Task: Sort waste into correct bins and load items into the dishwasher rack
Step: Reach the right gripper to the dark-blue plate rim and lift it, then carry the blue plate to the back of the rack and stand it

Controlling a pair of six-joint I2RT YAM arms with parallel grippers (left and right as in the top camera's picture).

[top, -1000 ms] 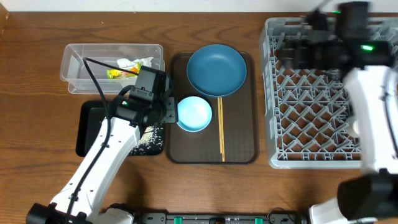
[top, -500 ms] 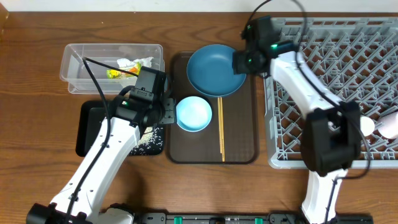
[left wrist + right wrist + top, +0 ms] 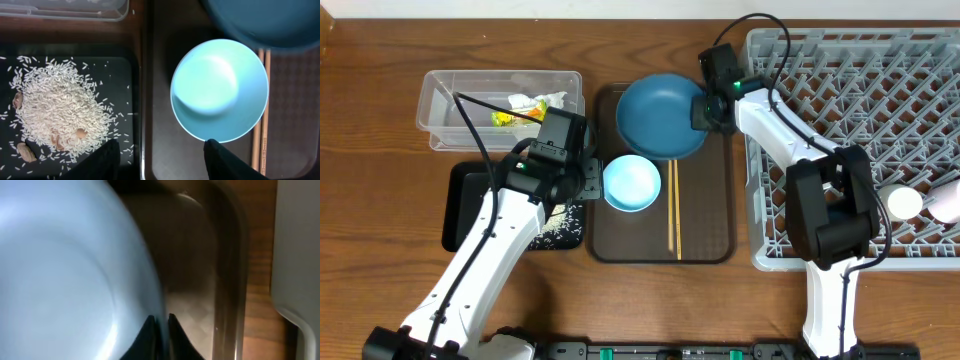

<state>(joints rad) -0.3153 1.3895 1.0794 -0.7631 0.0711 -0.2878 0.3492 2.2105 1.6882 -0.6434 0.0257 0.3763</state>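
Waste looks sorted: napkin (image 3: 525,101) and wrapper (image 3: 504,118) in the clear tub (image 3: 430,112) at the far-left corner, rice (image 3: 60,112) in the black tray (image 3: 460,215). The cream cup (image 3: 901,202) and pink cup (image 3: 946,196) lie in the rack (image 3: 920,100) by the right edge. Mid-worktop, the right gripper (image 3: 160,325) pinches the rim of the plate (image 3: 655,115); the left gripper (image 3: 162,150) hangs spread by the bowl (image 3: 219,90); the chopsticks (image 3: 672,215) wait. Brown wood worktop (image 3: 380,150); no room shows.

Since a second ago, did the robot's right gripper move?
Yes. The right gripper moved left, off the large grey plastic lattice rack, and now pinches the right rim of the dark blue round plate.
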